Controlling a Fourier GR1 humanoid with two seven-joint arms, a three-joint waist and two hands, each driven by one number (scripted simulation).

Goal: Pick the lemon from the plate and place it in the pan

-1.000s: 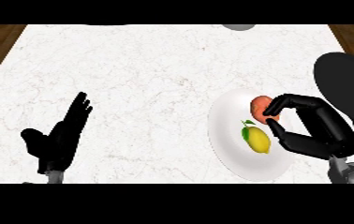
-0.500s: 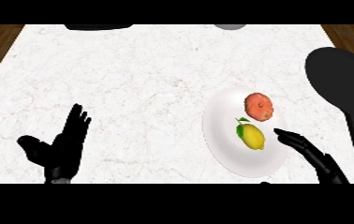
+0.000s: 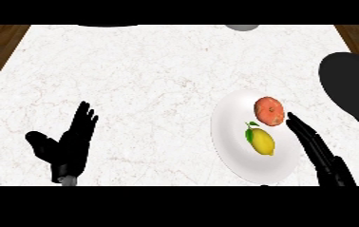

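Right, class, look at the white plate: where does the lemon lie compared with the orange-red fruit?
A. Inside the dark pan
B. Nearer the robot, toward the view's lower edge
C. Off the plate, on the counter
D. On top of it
B: the lemon lies on the plate below the orange-red fruit in the head view, closer to the robot, with the open right hand beside it.

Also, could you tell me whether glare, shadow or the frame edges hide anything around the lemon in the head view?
Head view: even light, no glare; the lemon and the orange-red fruit show whole on the white plate. The pan is cut by the right edge, and the right hand by the lower one. The left hand rests open at lower left.
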